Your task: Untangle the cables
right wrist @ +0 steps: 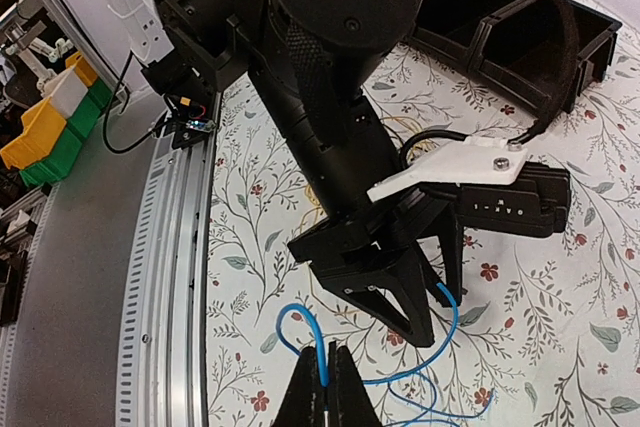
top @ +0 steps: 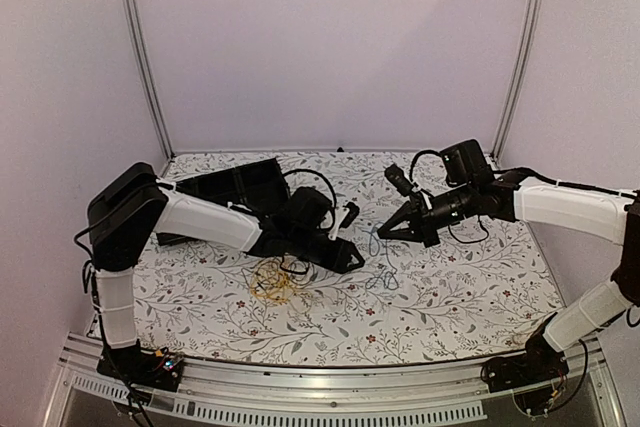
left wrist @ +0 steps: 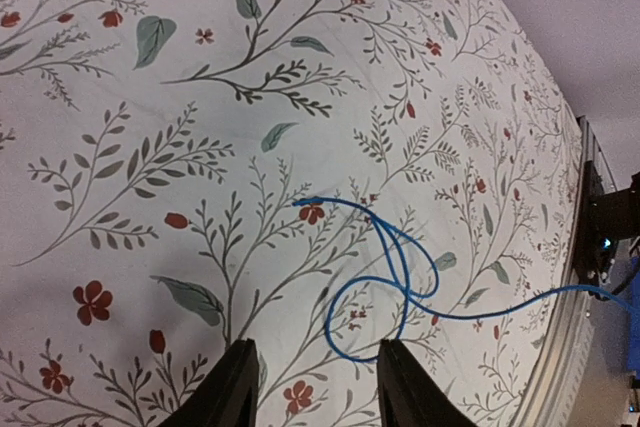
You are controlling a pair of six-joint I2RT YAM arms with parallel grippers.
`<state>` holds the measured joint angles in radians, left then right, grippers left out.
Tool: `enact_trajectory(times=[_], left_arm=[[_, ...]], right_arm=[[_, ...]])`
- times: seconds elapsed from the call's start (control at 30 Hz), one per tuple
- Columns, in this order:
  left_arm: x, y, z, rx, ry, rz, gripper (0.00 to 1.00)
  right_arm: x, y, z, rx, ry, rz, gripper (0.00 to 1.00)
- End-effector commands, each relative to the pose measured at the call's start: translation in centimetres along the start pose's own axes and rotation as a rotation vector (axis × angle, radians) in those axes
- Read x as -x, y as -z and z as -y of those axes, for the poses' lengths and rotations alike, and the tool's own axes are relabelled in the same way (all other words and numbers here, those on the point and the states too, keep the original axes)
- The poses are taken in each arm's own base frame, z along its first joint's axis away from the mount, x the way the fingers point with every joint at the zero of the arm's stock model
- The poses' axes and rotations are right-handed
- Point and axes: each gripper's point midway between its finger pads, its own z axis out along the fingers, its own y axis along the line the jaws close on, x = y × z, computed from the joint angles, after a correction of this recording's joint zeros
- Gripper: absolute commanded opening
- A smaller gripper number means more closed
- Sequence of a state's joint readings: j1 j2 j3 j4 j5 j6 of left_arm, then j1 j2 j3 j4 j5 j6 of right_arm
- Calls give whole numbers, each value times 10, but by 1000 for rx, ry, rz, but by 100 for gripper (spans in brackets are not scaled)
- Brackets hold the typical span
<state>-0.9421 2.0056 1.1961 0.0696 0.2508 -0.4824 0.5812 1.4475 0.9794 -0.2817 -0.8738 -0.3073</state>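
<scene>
A blue cable (top: 380, 272) lies in loose loops on the floral table (top: 460, 297), with one strand rising to my right gripper (top: 384, 232). In the right wrist view my right gripper (right wrist: 323, 387) is shut on a bend of the blue cable (right wrist: 305, 322). My left gripper (top: 350, 257) is open and empty, low over the table just left of the blue cable. In the left wrist view (left wrist: 315, 382) a blue loop (left wrist: 385, 292) lies just ahead of its spread jaws. A yellow cable coil (top: 278, 282) lies left of it, with dark strands among it.
A black compartment tray (top: 232, 187) stands at the back left and also shows in the right wrist view (right wrist: 515, 32). The left arm's wrist (right wrist: 330, 57) is close in front of my right gripper. A metal rail (top: 330, 387) runs along the table's near edge.
</scene>
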Motion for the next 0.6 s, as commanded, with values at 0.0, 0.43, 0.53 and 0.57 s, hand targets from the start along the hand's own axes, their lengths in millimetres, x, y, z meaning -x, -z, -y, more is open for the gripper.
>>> enact_trajectory(times=[0.0,0.43,0.53,0.57], left_arm=[[-3,-7,30,-149,-14,-41,40],[-12,-28,36,-157,-7,-99,43],[-12,-35,37,-169,10,-105,38],[-10,-37,37,-171,16,-105,36]], right_arm=[[6,4,0,-11,54,27,0],[4,2,1,-9,58,24,0],[3,2,1,-10,58,23,0],[3,2,1,-11,59,23,0]])
